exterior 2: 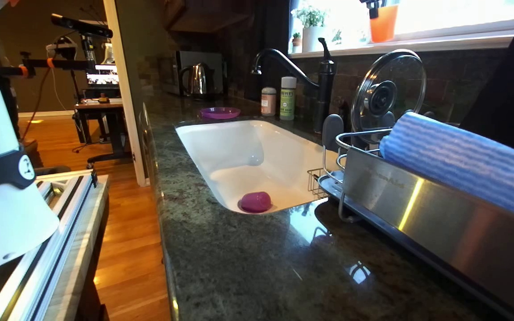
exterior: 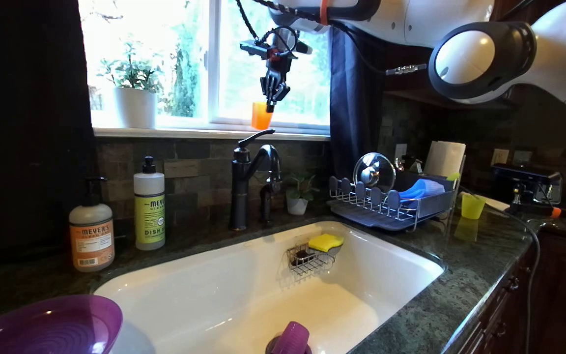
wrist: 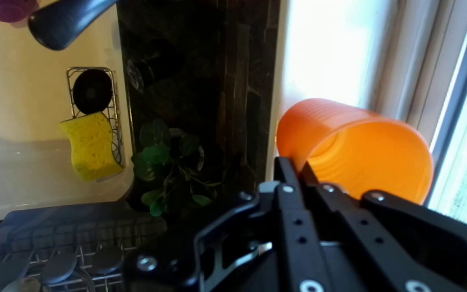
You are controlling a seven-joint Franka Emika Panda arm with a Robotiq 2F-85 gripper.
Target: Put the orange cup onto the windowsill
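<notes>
The orange cup [exterior: 260, 117] stands about upright at the windowsill [exterior: 180, 132], in front of the right window pane in an exterior view. The cup [exterior 2: 383, 27] and the sill [exterior 2: 484, 43] also show in an exterior view, with the cup's base at sill level. I cannot tell whether the base touches the sill. In the wrist view the cup [wrist: 318, 121] is over the bright sill [wrist: 322, 48], its open mouth toward the camera. My gripper [wrist: 296, 164] is shut on the cup's wall near the rim, one finger outside and one inside. The gripper [exterior: 270, 104] points downward.
The dark faucet [exterior: 240, 191] rises just below the sill, its handle near the cup. A white potted plant [exterior: 135, 107] stands on the sill. Below are a small plant [exterior: 297, 204], the sink [exterior: 189, 275], a dish rack [exterior: 376, 209] and soap bottles [exterior: 149, 211]. A dark curtain [exterior: 354, 93] hangs beside the window.
</notes>
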